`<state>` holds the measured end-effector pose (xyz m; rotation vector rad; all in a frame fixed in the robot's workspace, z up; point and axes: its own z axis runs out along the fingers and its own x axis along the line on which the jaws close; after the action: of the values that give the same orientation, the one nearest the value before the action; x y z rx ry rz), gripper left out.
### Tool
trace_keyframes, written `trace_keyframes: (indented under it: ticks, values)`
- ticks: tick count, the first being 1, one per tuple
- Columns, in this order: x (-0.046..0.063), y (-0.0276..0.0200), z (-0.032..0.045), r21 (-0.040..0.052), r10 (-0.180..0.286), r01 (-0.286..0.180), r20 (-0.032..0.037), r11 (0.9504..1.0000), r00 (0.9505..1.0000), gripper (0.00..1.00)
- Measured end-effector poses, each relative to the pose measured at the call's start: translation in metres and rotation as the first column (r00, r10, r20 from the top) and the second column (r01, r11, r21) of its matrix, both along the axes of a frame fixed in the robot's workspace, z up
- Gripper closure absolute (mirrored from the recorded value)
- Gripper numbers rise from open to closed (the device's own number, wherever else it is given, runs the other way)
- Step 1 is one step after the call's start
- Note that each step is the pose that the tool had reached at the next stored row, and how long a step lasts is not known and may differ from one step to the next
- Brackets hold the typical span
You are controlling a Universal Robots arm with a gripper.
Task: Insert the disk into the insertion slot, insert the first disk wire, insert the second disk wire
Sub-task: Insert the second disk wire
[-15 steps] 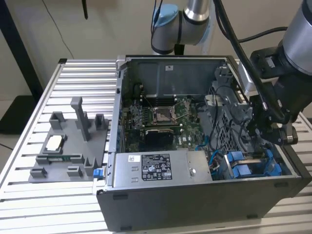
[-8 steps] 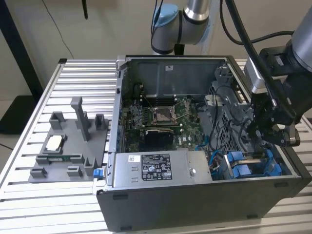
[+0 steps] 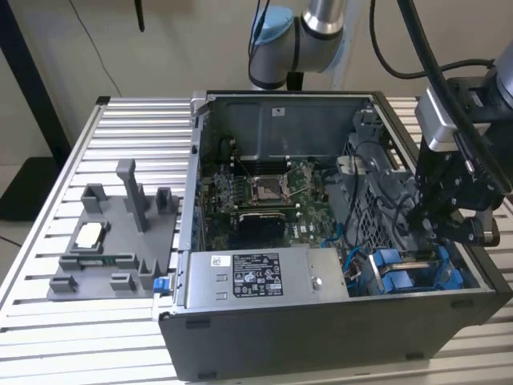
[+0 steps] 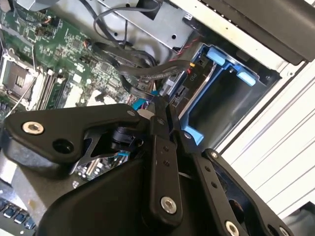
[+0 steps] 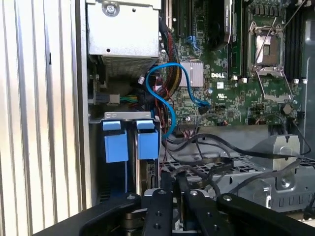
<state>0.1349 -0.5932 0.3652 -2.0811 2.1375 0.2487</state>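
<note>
Disk [image 5: 147, 169] in insertion slot [image 4: 231, 105], gripper [image 4: 165, 105] above

Robotics lab: open computer case [image 3: 321, 321] on slatted aluminium table [image 3: 128, 112].

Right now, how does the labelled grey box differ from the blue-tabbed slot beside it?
The grey box is closed metal with a label; the insertion slot is an open bay with blue tabs. The gripper hangs above the slot, not the box. Both sit inside the computer case.
</note>
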Motion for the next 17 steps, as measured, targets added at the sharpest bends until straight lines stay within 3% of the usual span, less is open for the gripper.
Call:
trace_keyframes:
  ticks: [3, 8, 16, 17]
  values:
    - [0.004, -0.0034, -0.0025, 0.0000, 0.000, 0.000, -0.0116, 1.0000, 0.9999, 0.84]
    - [0.007, -0.0038, -0.0108, -0.0001, 0.000, 0.000, -0.0133, 1.0000, 0.9999, 0.84]
    - [0.009, -0.0071, -0.0159, -0.0012, 0.000, 0.000, -0.0253, 1.0000, 0.9997, 0.84]
    - [0.011, -0.0095, -0.0188, -0.0011, 0.000, 0.000, -0.0262, 1.0000, 0.9997, 0.84]
